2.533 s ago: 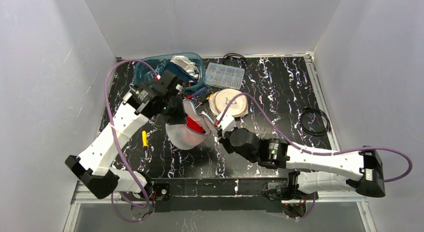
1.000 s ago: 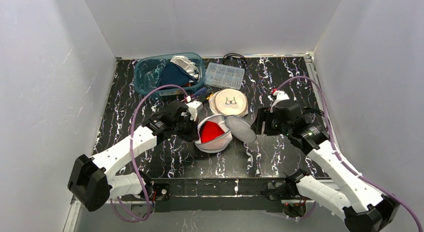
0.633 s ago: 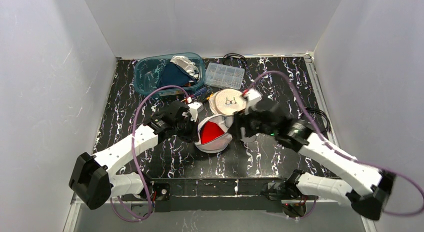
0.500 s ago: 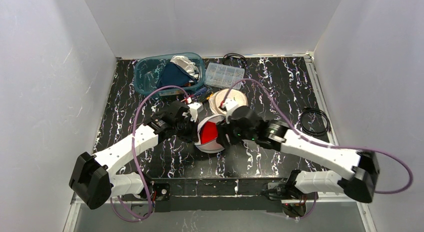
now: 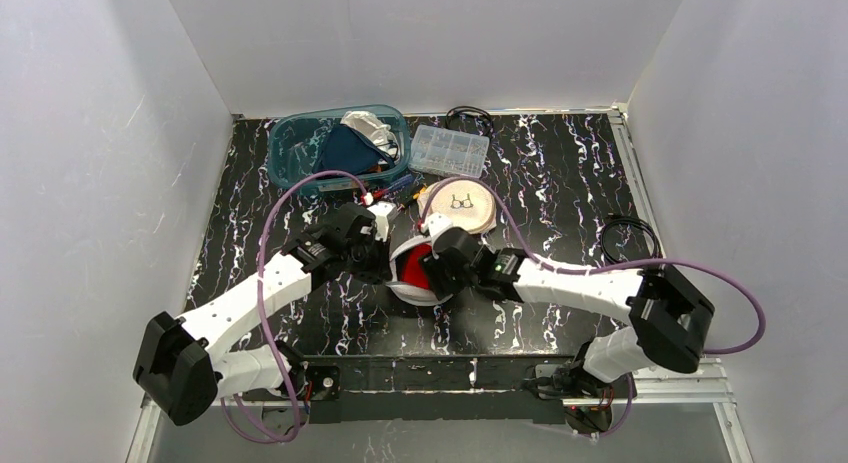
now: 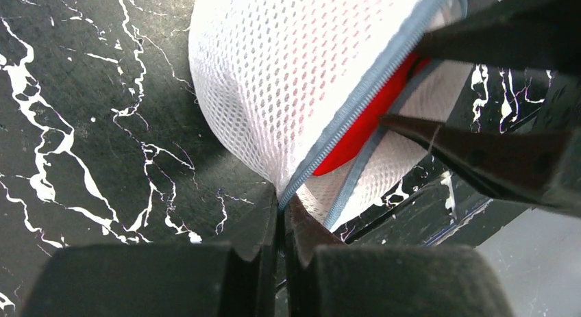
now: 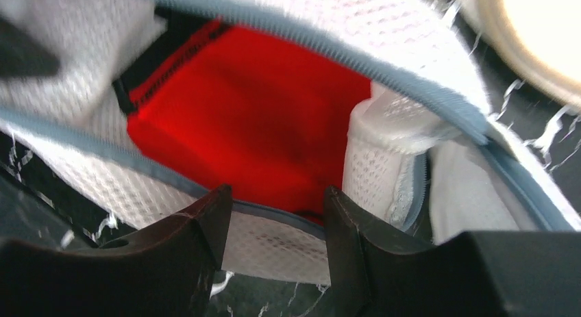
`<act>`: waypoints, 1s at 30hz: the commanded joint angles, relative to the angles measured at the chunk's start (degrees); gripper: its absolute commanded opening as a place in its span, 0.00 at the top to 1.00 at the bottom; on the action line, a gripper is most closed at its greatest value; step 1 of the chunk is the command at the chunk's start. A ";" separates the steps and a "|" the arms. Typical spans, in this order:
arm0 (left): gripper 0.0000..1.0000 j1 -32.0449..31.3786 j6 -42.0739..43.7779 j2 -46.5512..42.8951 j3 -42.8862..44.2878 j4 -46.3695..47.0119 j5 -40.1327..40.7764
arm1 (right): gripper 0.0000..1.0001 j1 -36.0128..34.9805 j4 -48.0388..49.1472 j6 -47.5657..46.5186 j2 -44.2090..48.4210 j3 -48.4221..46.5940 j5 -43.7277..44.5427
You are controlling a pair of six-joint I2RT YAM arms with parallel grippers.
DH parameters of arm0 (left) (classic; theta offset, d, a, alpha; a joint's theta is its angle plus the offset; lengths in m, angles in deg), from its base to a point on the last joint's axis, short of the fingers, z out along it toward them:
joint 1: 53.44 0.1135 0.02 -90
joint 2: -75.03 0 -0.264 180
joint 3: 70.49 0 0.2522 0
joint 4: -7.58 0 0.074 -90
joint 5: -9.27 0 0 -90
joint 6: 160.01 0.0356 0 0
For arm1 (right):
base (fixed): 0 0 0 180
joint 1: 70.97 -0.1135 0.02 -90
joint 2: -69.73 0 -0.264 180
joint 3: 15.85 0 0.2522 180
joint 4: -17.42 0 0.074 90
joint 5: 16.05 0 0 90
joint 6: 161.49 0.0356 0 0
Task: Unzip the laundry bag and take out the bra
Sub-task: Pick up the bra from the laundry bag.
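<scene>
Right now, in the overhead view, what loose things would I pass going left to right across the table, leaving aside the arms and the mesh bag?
Blue tub holding clothes → clear parts box → black cable coil near the right edge.

- Top view: even, diffuse overhead light; white walls (image 5: 420,43) bright, black marbled table (image 5: 560,173) dark yet clearly exposed, whole frame sharp
- Soft shadows pool on the table beneath the laundry bag (image 5: 415,291) and toward the near edge
- Left wrist view: bag mesh crisp and brightly lit; left gripper (image 6: 279,204) a near-black, soft-focus mass at the bottom edge
- Right wrist view: blurred throughout, red bra (image 7: 260,132) smeared, right gripper (image 7: 277,194) in shadow, cream disc (image 7: 541,29) blown out at upper right
</scene>
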State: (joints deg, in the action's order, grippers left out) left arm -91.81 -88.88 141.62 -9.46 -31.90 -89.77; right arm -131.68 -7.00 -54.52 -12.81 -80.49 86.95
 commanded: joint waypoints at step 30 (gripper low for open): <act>1.00 -0.23 -12.51 -8.98 -13.05 5.84 2.18 | 0.34 -12.92 -2.03 15.11 -6.58 -9.34 20.76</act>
State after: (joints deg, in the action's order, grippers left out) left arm -91.85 -99.44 135.22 -20.67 -27.15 -88.59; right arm -144.48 -9.86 -41.45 -16.48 -86.13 102.71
